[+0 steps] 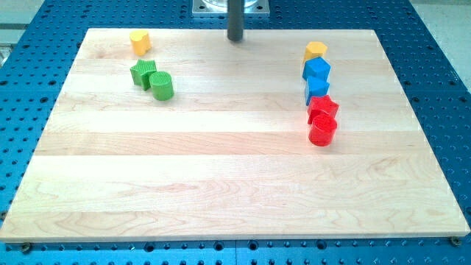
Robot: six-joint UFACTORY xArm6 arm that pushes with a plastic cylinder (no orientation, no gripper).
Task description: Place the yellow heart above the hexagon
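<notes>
1. The wooden board fills most of the view on a blue perforated table. Its middle and whole bottom half carry nothing.
2. The arm's dark rod comes down at the middle of the board's top edge, and my tip rests just inside that edge. It has no jaws and holds nothing; it touches no block and stands well apart from all of them.
3. By the right edge, toward the top right corner, a column of blocks runs down the view: a yellow hexagon, a blue block, a second blue block, a red block and a red cylinder, each touching or nearly touching the next.
4. Near the top left corner sit a green star and a green cylinder, touching.
5. The yellow heart sits alone nearest the top left corner, just inside the top edge.
6. I judge the heart small, light, rigid and quick to slide on smooth wood. It cannot be gripped, only pushed: contact its left flank, centred, or the rounded lobes will likely let it spin off line. Little room shows above the hexagon.
</notes>
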